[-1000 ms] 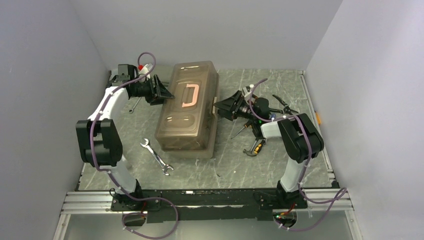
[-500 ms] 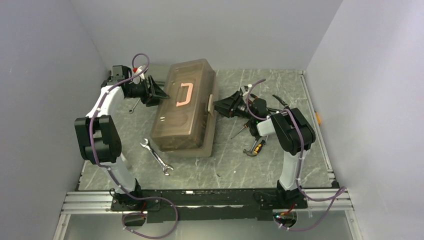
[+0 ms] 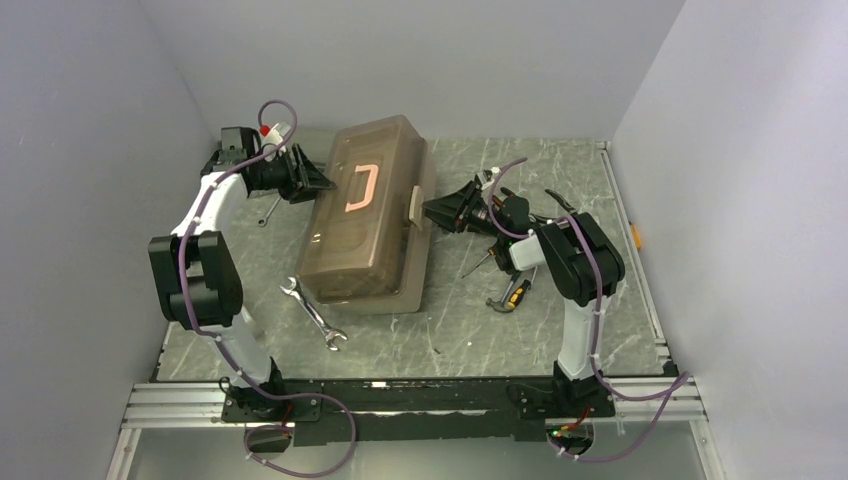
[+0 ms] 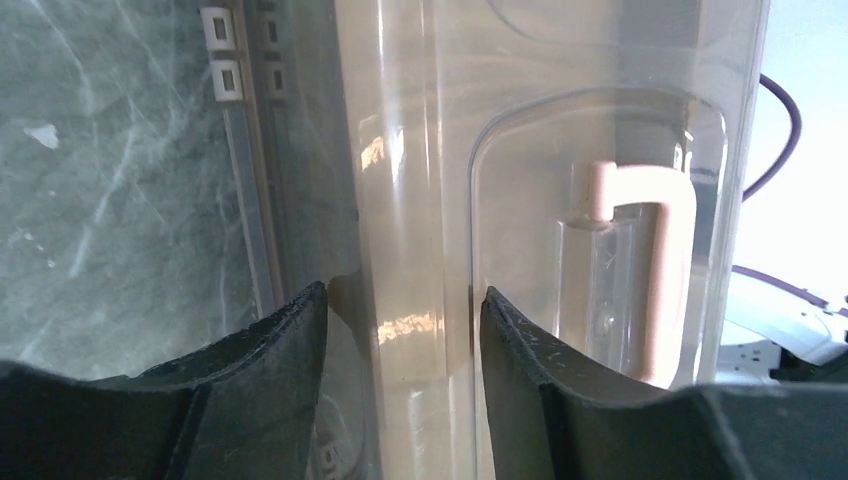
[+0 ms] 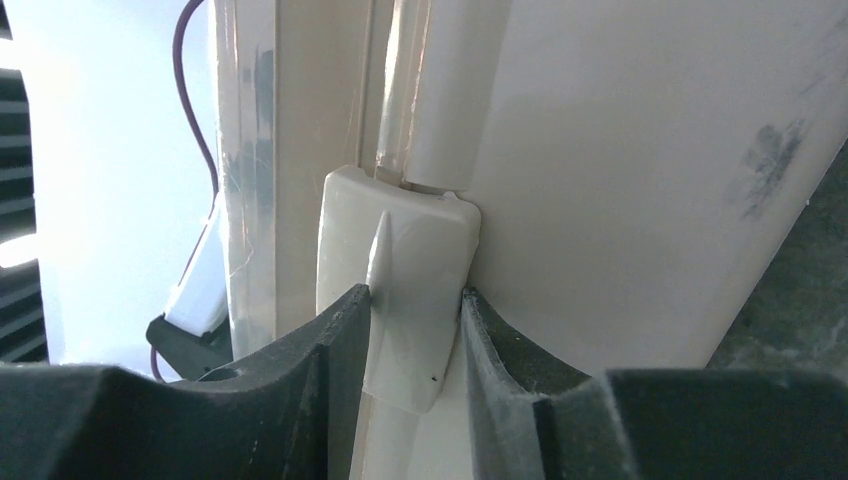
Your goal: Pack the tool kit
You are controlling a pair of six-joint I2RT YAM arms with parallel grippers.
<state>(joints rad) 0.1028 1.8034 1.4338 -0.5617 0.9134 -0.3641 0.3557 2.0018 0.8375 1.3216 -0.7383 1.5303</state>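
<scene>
**Top external view: one toolbox, both grippers at it**

One tan-brown toolbox [image 3: 365, 240] lies lid-up on the grey table [image 3: 460, 330], left of centre. Its long axis runs from far to near, with the far end swung a little to the right. The single pink handle [image 3: 360, 188] lies flat on the smoky lid, lined up with that axis.

One steel wrench [image 3: 314, 313] lies just off the box's near-left corner. To the right of the box lie one hammer [image 3: 508, 297], one screwdriver [image 3: 477, 263] and one pair of pliers [image 3: 566, 207] — all partly hidden by the right arm. A small steel tool by the left arm is too small to name.

The left gripper [image 4: 403, 293] straddles the lid's long left edge, its fingers moderately spread and pressed to the ridge on both sides. The right gripper [image 5: 415, 292] is partly open — its fingertips are at the cream latch [image 5: 400, 300] on the box's right side.
</scene>
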